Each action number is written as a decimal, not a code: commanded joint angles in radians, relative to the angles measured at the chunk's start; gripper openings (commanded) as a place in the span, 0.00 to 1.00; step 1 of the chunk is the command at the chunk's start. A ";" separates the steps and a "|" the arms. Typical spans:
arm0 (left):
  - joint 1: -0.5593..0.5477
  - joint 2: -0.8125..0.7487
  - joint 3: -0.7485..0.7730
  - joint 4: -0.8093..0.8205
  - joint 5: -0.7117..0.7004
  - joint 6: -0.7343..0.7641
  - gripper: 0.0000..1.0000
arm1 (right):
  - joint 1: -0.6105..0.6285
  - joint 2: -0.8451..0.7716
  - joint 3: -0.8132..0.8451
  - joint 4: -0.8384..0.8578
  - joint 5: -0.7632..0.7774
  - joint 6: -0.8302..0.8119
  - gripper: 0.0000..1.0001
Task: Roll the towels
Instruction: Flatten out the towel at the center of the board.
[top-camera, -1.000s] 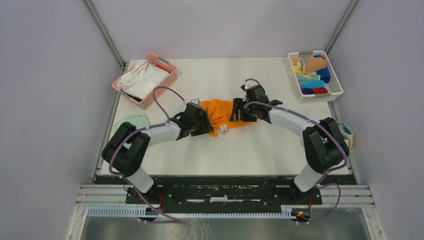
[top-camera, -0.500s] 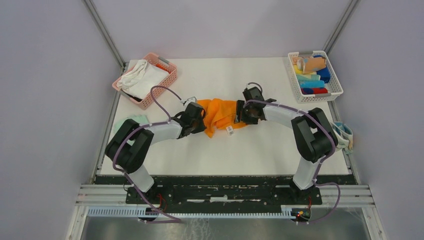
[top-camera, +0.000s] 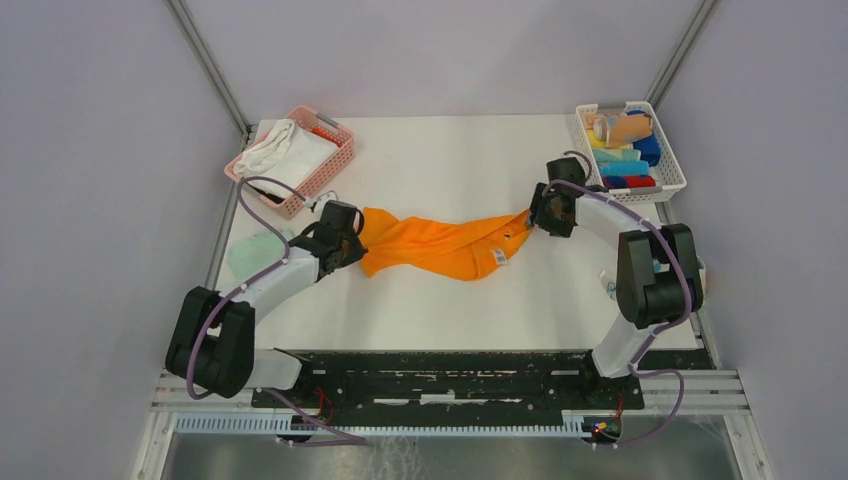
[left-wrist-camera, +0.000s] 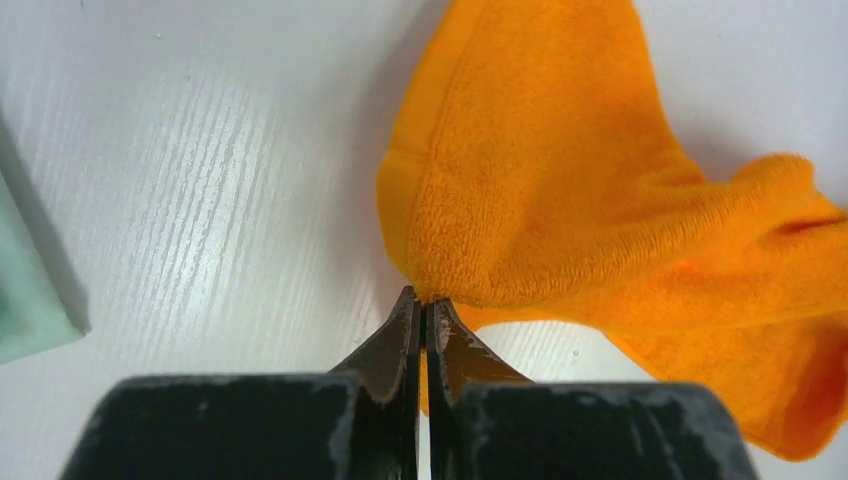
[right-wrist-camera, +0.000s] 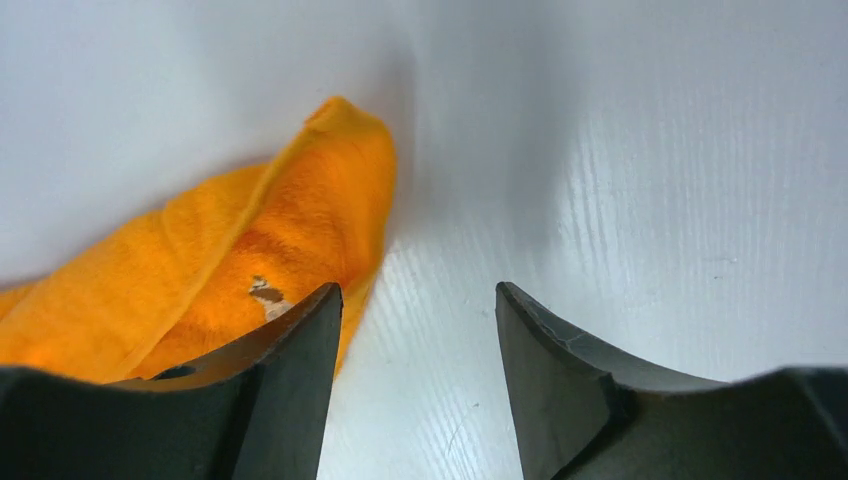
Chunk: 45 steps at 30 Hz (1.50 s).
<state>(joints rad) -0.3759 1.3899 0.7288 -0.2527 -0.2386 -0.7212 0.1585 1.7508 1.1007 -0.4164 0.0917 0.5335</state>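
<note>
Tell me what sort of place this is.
Probably a lab data-collection cell, not a home: plain panel walls box in a white table, two robot arms are bolted to a metal frame at its near edge, and a pink basket and a white basket sit at the far corners.

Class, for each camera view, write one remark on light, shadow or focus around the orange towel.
Top external view: even, soft light, faint shadow under the orange towel. Left wrist view: the towel's pile is crisp at the left gripper; the mint green towel at the edge is blurred. Right wrist view: soft grey shadow on the table beside the towel's tip.
</note>
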 joint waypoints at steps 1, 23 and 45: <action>0.000 -0.062 0.042 -0.067 0.000 0.081 0.03 | 0.012 -0.089 0.046 0.026 -0.067 -0.112 0.67; 0.004 -0.049 0.104 -0.118 0.076 0.139 0.03 | -0.047 0.084 0.271 -0.102 -0.377 -0.877 0.75; 0.026 -0.005 0.179 -0.173 0.112 0.203 0.03 | -0.063 0.347 0.559 -0.423 -0.511 -1.350 0.57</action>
<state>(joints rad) -0.3592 1.3762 0.8555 -0.4259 -0.1352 -0.5701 0.0959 2.0731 1.5986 -0.8200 -0.4103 -0.7597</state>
